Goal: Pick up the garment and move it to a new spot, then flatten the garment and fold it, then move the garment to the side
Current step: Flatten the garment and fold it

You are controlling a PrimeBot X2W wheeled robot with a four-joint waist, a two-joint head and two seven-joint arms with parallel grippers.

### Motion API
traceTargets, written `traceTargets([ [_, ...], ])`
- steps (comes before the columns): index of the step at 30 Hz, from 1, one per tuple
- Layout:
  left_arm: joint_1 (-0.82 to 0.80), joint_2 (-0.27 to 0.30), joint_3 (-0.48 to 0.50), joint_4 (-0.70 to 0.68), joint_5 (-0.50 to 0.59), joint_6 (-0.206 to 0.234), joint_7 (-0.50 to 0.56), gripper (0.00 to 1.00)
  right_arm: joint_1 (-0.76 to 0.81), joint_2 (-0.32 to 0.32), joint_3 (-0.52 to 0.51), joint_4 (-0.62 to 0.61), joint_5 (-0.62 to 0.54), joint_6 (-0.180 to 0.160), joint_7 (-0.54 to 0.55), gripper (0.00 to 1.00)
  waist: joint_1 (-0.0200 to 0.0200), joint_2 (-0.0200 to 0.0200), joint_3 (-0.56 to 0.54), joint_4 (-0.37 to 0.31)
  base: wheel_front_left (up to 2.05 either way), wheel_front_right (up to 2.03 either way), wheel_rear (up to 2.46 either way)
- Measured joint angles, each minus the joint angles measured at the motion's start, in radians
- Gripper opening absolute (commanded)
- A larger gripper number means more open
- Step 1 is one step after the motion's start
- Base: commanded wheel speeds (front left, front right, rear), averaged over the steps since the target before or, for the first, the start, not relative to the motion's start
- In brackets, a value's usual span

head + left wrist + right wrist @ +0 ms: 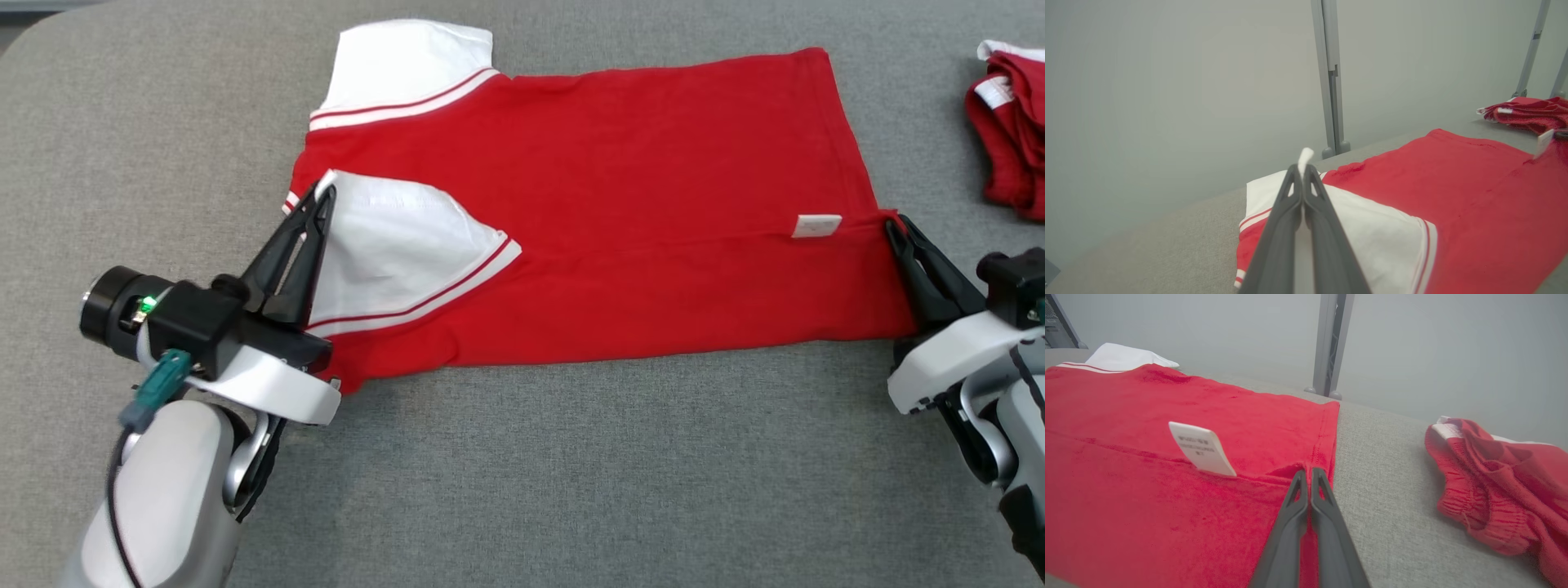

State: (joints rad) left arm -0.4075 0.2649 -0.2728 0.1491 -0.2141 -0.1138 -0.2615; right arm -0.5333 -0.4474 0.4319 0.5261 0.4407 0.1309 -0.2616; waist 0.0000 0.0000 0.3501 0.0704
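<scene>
The red short-sleeved shirt with white, red-striped sleeves [653,163] lay spread on the grey fabric-covered worktop [522,474], across the middle of it. The collar end was toward the robot's left and the hem toward its right. Its near long side lay folded over the body, and the edge of this fold ran along the middle of the shirt. A small white label [816,225] stuck out at this edge, near the hem.

The left arm came up from the lower left corner of the head view, pale forearm first, with the wrist bent toward the shirt. The two dark fingers pointed up and to the right, low above the cloth. The left claw [325,192] was closed and pinched the tip of the near white sleeve; in the left wrist view a bit of white cloth showed above the fingertips.

The right arm entered at the lower right edge, and its fingers pointed up and to the left. The right claw [894,224] was also closed, gripping the red cloth at the hem corner of the folded layer, just beside the label.

A second, crumpled red garment [1012,122] lay apart on the worktop at the far right. A grey metal post [1331,81] stood behind the worktop.
</scene>
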Motion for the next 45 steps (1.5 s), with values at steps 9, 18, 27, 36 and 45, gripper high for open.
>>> traceTargets([
  [9,-0.126,-0.009,-0.067,0.276,0.020,-0.013,0.000,0.08,-0.076,0.008,0.053,0.085,0.018,0.000,0.000,0.26,0.0000,0.0000,0.036,-0.013,0.00,0.00,0.00],
  [18,-0.156,-0.013,-0.023,0.345,0.020,-0.007,0.000,1.00,-0.076,0.028,0.032,0.067,0.019,0.000,0.000,1.00,0.0000,0.0000,0.024,-0.036,0.00,0.00,0.00],
  [27,0.081,-0.059,0.106,0.188,-0.117,0.009,0.003,1.00,0.058,0.043,-0.076,-0.042,-0.011,0.000,0.000,1.00,0.0001,0.0000,-0.014,-0.044,0.00,0.00,0.00],
  [36,0.336,-0.090,0.093,0.011,-0.195,0.026,0.103,1.00,0.148,0.063,-0.144,-0.066,-0.024,0.000,0.000,1.00,0.0000,0.0000,-0.045,-0.026,0.00,0.00,0.00],
  [45,0.350,-0.080,0.069,0.007,-0.194,0.033,0.148,0.49,0.153,0.067,-0.132,-0.064,-0.031,0.000,0.000,1.00,0.0000,0.0000,-0.050,-0.022,0.00,0.00,0.00],
])
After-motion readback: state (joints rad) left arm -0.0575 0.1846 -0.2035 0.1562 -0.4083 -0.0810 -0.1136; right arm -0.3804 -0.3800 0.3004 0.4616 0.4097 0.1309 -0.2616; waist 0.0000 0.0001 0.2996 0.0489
